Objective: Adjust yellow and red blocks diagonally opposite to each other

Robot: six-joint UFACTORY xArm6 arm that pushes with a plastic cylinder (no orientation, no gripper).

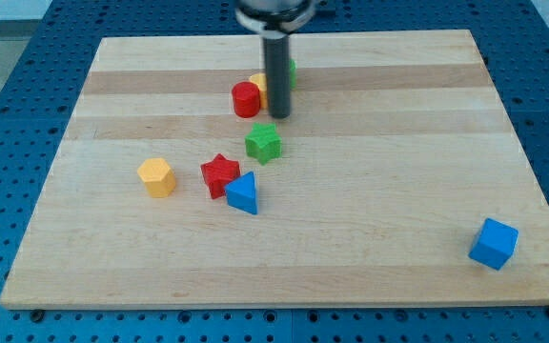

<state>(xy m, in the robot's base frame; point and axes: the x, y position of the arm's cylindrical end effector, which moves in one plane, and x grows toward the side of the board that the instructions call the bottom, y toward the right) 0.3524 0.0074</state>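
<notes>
Blue cube [493, 243] nearest; my tip [279, 116] beside red cylinder [246, 99].

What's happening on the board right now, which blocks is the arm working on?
My tip is down near the view's top, just right of a red cylinder, with a yellow block and a green block partly hidden behind the rod. Below sit a green star, a red star touching a blue triangle, and a yellow hexagon farther left. A blue cube lies alone at bottom right.
</notes>
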